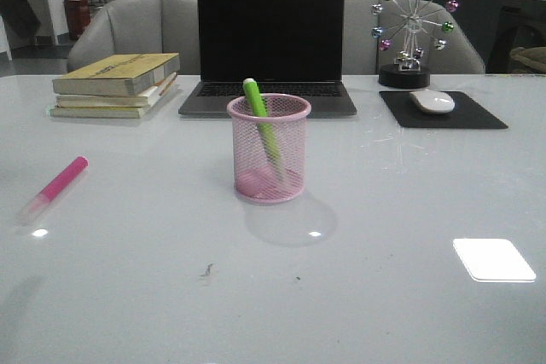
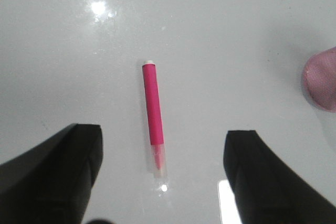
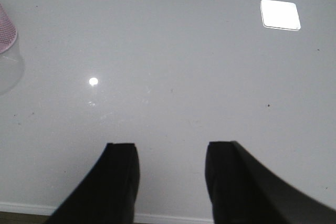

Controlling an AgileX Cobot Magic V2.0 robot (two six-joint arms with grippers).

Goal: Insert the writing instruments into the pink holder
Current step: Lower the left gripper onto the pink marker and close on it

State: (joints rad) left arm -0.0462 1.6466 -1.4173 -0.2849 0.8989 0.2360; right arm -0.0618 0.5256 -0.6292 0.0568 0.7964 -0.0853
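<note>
Marker (image 2: 154, 116), magenta, lies on table between left gripper's (image 2: 163, 174) spread jaws.

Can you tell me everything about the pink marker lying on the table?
The pink marker is a thick pen with a bright magenta body and a see-through pale cap at one end. It lies flat on the shiny white table, off to the left of the pink cup, not touching it. The capped end points toward the robot. The left gripper hangs open above it; nothing is holding the marker.
</note>
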